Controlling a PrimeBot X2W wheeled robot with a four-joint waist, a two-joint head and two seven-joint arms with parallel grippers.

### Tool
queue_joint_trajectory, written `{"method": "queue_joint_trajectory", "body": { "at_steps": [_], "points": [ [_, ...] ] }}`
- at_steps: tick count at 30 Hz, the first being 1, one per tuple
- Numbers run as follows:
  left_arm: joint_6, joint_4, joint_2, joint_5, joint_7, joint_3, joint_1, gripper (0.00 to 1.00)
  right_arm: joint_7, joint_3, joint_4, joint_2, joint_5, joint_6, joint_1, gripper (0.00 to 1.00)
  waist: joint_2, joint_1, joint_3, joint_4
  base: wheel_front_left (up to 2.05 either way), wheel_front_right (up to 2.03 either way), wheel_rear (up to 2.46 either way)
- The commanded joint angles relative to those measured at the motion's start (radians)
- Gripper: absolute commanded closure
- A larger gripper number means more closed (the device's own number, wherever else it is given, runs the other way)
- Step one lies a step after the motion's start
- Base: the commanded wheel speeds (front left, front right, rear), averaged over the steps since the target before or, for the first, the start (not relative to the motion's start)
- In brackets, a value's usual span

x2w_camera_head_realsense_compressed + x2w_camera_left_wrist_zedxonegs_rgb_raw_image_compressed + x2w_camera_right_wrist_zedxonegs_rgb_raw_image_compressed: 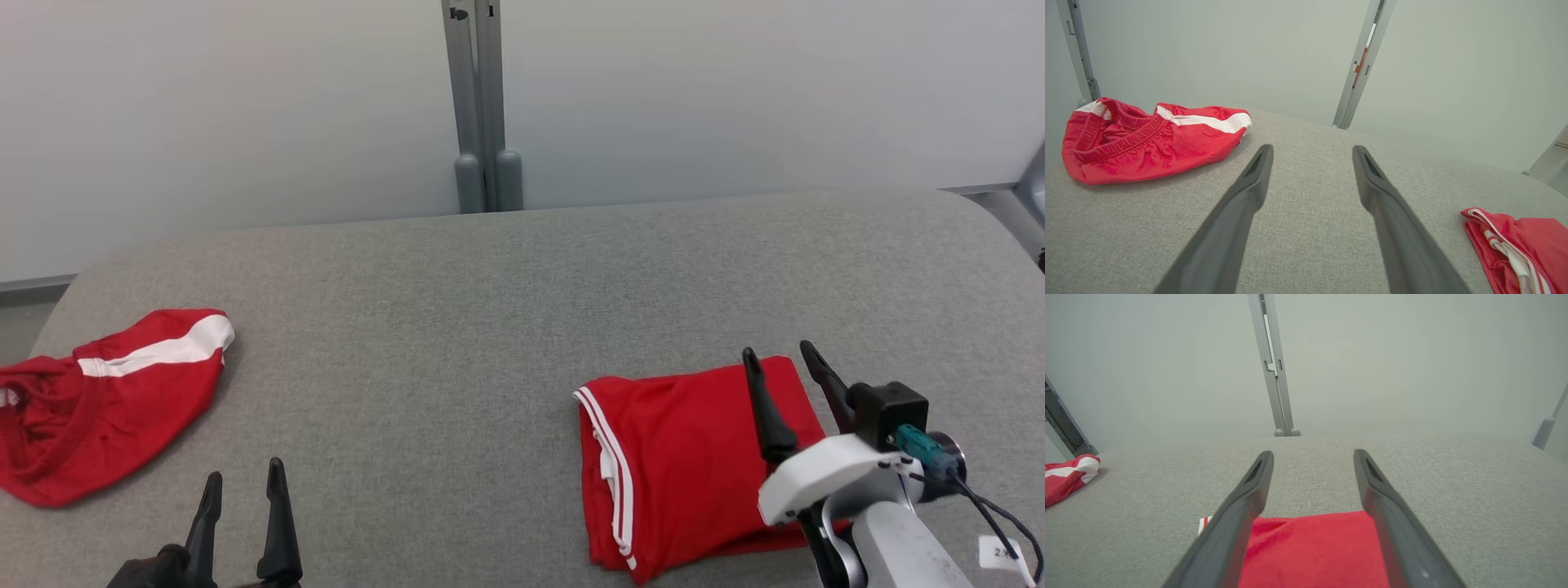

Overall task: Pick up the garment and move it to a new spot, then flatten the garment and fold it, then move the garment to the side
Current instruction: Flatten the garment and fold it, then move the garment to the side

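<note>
Head view, reading left to right: crumpled red shorts (106,400) are lying at the left edge of the frame, waistband bunched, a broad white stripe running along the upper side, on the grey fabric table (457,310). Just right of them and apart from them, the left gripper (245,471) is sitting at the lower left, fingers pointing up the frame, standing apart, gripping nothing. At upper centre a grey post (482,106) is rising behind the table's far edge against a pale wall (735,90). At the lower right the folded garment (678,457), red with thin white stripes along its left edge, is lying flat on the table, well apart from the shorts. The right gripper (777,351) is reaching in from the lower right corner, its two dark fingers showing over the garment's right part; touching the cloth or not, cannot tell. Left wrist view: shorts (1151,139) are lying at the upper left, the two fingers are standing wide over bare table in the middle, the folded garment's striped corner (1531,241) is showing at the lower right. Right wrist view: a bit of the shorts (1067,477) is showing at the left edge; the fingers are standing wide apart with nothing clamped between them, and the folded garment (1310,547) is lying beneath them at bottom centre.
</note>
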Motion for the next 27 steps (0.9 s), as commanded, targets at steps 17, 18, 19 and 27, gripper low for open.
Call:
{"method": "queue_joint_trajectory", "body": {
  "at_steps": [17, 18, 19, 27],
  "points": [
    [-0.025, 0.028, 0.003, 0.037, 0.000, 0.037, 0.037, 0.00, -0.002, -0.088, -0.050, -0.008, -0.099, -0.001, 0.172, 0.00, 0.0000, 0.0000, -0.039, -0.055, 0.00, 0.00, 0.00],
    [-0.028, 0.031, 0.003, 0.038, 0.000, 0.038, 0.035, 0.00, -0.002, -0.088, -0.048, -0.006, -0.100, -0.001, 0.172, 0.00, 0.0000, 0.0000, -0.040, -0.055, 0.00, 0.00, 0.00],
    [-0.030, 0.033, 0.003, 0.041, 0.000, 0.038, 0.030, 0.00, -0.002, -0.087, -0.046, -0.005, -0.100, -0.001, 0.173, 0.00, 0.0000, 0.0000, -0.041, -0.054, 0.00, 0.00, 0.00],
    [-0.038, 0.045, 0.003, 0.048, 0.000, 0.029, 0.005, 0.00, -0.002, -0.075, -0.037, 0.002, -0.104, -0.001, 0.166, 0.00, 0.0000, 0.0000, -0.038, -0.050, 0.00, 0.00, 0.00]
  ]
}}
